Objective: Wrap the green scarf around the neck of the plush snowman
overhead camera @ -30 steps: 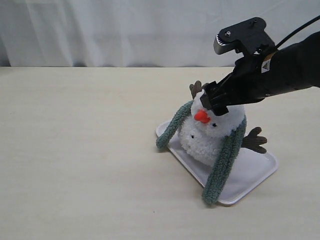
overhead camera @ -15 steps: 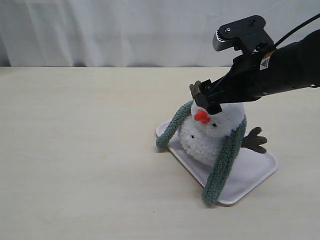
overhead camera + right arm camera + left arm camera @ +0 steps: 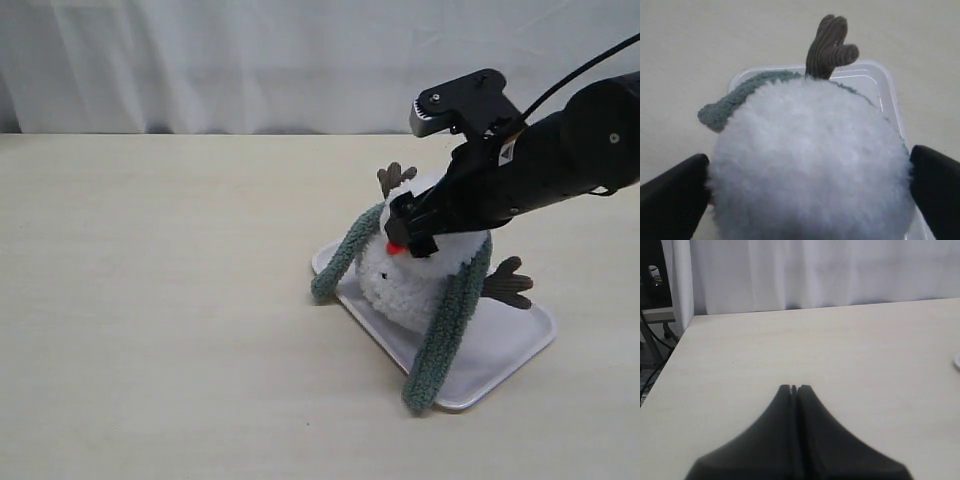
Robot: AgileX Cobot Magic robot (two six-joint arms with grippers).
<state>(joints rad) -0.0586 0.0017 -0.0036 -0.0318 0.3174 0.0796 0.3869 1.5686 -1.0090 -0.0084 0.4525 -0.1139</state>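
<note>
The plush snowman [image 3: 408, 285] sits on a white tray [image 3: 512, 348], and its orange nose peeks out under my right gripper [image 3: 412, 228]. The green scarf [image 3: 446, 322] lies behind its neck; one end hangs off the tray's left edge and the other reaches the tray's front rim. My right gripper [image 3: 809, 156] is open wide, with one finger [image 3: 675, 192] on each side of the white head [image 3: 810, 150]. The scarf [image 3: 726, 106] shows beyond the head. The neck crease is hidden. My left gripper [image 3: 794, 388] is shut and empty over bare table.
Brown twig arms stick out behind the head [image 3: 396, 178] and to the right [image 3: 508, 283]. The tray's rim [image 3: 887, 92] lies under the snowman. A white curtain [image 3: 250, 60] backs the table's far edge. The table's edge and dark stands [image 3: 652, 340] show in the left wrist view.
My right gripper rose off the head, shifted left, then came down lower over the snowman's face, now covering most of the nose. The scarf and snowman barely shifted.
</note>
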